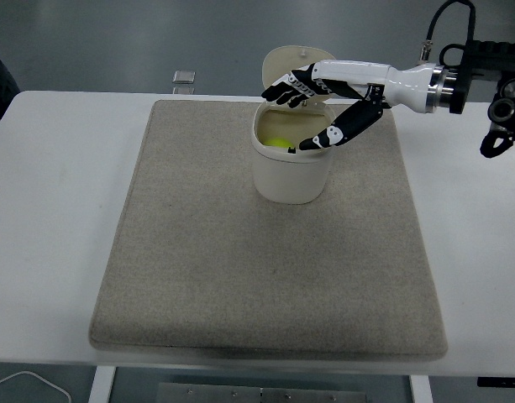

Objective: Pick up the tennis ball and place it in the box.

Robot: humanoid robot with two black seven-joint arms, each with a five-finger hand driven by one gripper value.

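- A white and black robot hand, the right hand (312, 105), reaches in from the upper right of the frame and hovers just above the open mouth of a cream box (292, 172)
- Its fingers (284, 91) are spread apart and hold nothing; the four fingers point left over the far rim of the box, while the thumb (334, 134) angles down and left over the near right rim
- The wrist is a glossy white shell joined to a silver ring and a black arm (492, 80), with a black cable looping up at the top right corner
- The tennis ball (277, 143), yellow-green, lies inside the box; only part of it shows, low against the left inner wall, below the open hand and not touching it
- The box is a rounded tub standing upright in the upper middle of the frame, its hinged lid (286, 63) tipped open behind it
- The box rests on a large beige-grey mat (240, 269) that covers most of the centre of the frame
- The mat lies on a white table (47, 218), whose near edge runs along the bottom
- A small silvery square object (183, 77) sits just beyond the table's far edge, upper left of the box; what it is cannot be told
- A thin white cable (22, 382) curls at the bottom left corner
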